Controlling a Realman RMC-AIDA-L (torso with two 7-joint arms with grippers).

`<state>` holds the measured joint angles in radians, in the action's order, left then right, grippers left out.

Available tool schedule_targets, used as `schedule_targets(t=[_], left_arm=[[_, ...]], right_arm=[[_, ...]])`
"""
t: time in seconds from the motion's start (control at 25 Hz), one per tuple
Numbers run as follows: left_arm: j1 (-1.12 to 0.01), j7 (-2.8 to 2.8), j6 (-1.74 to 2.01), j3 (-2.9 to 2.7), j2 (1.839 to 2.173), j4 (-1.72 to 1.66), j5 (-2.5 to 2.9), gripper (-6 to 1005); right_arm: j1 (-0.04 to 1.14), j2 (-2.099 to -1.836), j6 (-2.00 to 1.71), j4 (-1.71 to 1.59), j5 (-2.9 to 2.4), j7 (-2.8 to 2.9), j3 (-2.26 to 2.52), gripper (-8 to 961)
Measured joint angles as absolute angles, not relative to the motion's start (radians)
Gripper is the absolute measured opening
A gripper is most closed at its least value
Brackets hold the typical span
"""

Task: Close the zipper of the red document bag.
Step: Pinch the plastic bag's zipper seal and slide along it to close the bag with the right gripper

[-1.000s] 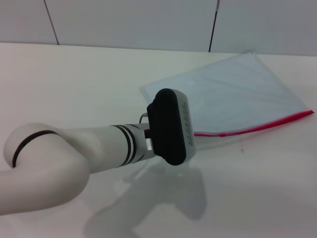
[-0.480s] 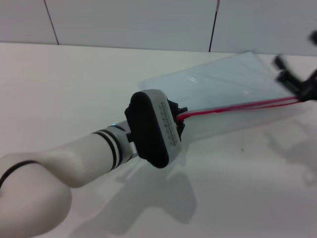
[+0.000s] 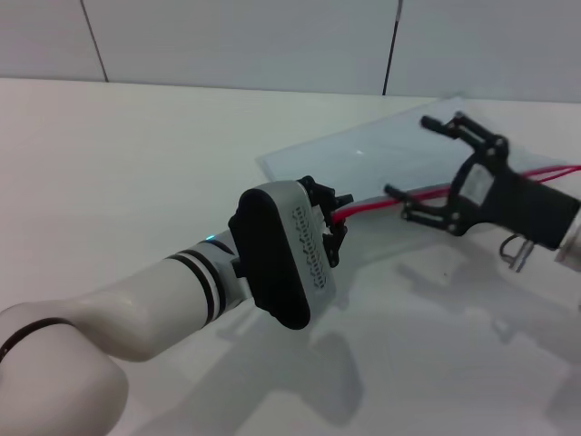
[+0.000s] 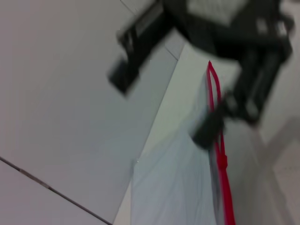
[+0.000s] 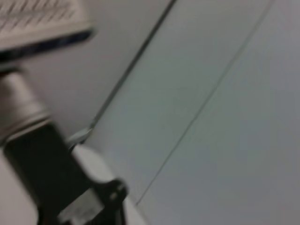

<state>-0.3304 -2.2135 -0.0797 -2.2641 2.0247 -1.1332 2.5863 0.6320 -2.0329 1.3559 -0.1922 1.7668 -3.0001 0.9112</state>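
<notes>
Item 1, the red document bag [image 3: 408, 154]: you have a flat translucent pale blue-white pouch lying on the white table [image 3: 136, 154], its far corner near the grey wall panels [image 3: 236, 41]. Item 2, the zipper [image 3: 399, 202]: a thin bright red strip along the bag's near edge; in the left wrist view [image 4: 220, 154] its 2 red lines stand apart toward one end, so that stretch of the bag is not sealed. Item 3, the left gripper [image 3: 332, 221]: you will find it at the zipper's near-left end, its black fingers pinched on the red strip where the strip ends. Item 4, the right gripper [image 3: 419, 163]: it sits over the bag farther along the zipper from the left gripper, fingers spread wide, 1 finger above the red strip on the bag's side and 1 just past it on the table side, the strip running between them; it holds nothing.
</notes>
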Motion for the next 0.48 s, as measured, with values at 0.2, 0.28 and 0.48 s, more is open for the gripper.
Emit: schedule_targets(t=[0.2, 0.28, 0.48], left_arm=[[-0.319, -2.213, -0.080, -2.265, 2.024, -1.146, 2.586, 52], [-0.310, -2.213, -0.080, -2.264, 2.021, -1.158, 2.586, 52], [-0.294, -2.204, -0.081, -2.264, 2.016, -1.177, 2.586, 52]], right_arm=[[0.650, -2.033, 1.292, -0.230, 1.767, -3.001, 1.018, 763], [0.642, -2.034, 1.282, -0.256, 1.767, -3.001, 1.060, 762], [0.626, -2.034, 1.236, -0.303, 1.767, -3.001, 1.127, 758]])
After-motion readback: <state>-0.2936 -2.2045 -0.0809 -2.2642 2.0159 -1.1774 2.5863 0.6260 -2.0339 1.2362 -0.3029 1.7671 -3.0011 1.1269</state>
